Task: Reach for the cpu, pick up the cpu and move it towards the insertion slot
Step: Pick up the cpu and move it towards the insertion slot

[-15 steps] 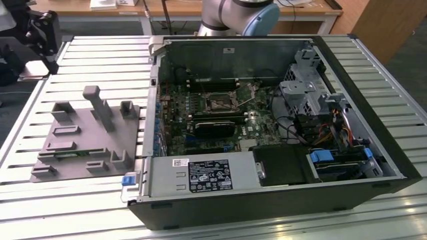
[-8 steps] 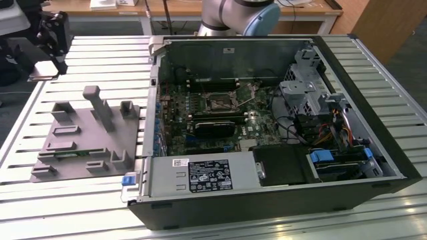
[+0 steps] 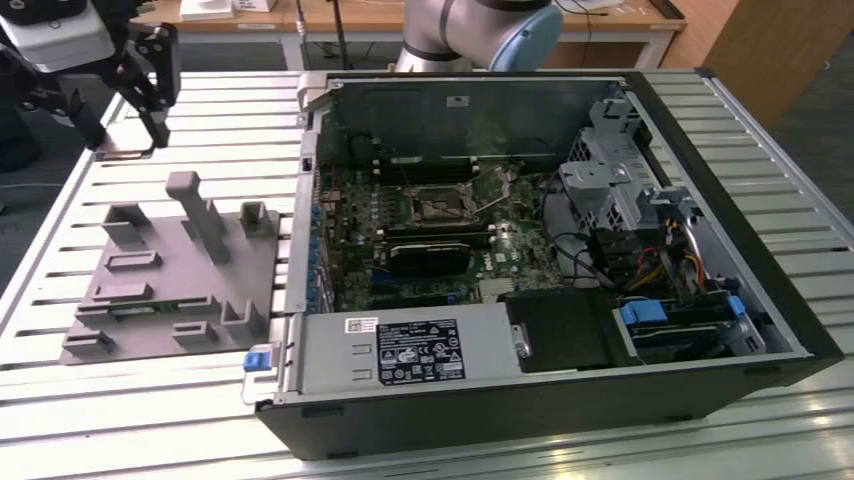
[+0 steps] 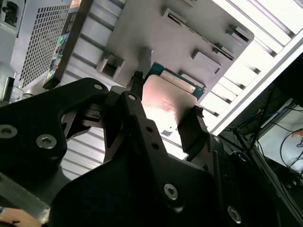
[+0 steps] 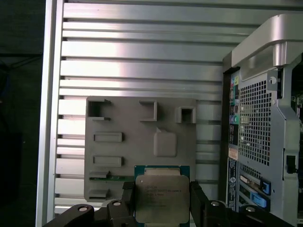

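First wrist view, jaws gripping cpu (image 5: 162, 198), faint print on lid

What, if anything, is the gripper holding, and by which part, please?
The cpu, pinched at two opposite side edges between the jaws of the gripper.

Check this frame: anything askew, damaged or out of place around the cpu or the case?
Nothing stands out. The cpu sits square in the end effector, held above the grey fixture. The insertion slot in the open case shows a dark centre, with no visible damage.
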Robot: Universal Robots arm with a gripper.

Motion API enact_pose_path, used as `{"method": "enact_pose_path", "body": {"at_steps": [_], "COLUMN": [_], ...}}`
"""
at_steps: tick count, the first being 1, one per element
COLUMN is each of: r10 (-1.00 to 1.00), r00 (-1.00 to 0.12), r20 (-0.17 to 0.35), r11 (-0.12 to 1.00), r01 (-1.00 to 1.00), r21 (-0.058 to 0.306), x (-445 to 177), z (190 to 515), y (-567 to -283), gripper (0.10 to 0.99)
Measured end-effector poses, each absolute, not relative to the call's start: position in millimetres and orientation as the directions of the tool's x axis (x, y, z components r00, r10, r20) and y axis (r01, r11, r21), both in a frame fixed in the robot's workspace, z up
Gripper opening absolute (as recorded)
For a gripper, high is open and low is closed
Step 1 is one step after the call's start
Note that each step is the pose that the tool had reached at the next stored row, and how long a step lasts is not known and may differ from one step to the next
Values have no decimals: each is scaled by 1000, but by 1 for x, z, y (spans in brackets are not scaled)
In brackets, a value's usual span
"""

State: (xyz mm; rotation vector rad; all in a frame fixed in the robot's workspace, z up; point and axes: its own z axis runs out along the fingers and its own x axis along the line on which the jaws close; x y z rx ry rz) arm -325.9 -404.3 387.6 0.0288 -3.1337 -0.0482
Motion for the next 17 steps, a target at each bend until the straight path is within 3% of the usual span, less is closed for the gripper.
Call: {"method": "enact_pose_path", "body": {"at_steps": [17], "r10": [-18], "r00": [-1000], "r20": [7], "r11": [999], "r01": [-18], "r21": [31], "x": [-270], "z": [387], "y": [-403], "gripper": [545]}}
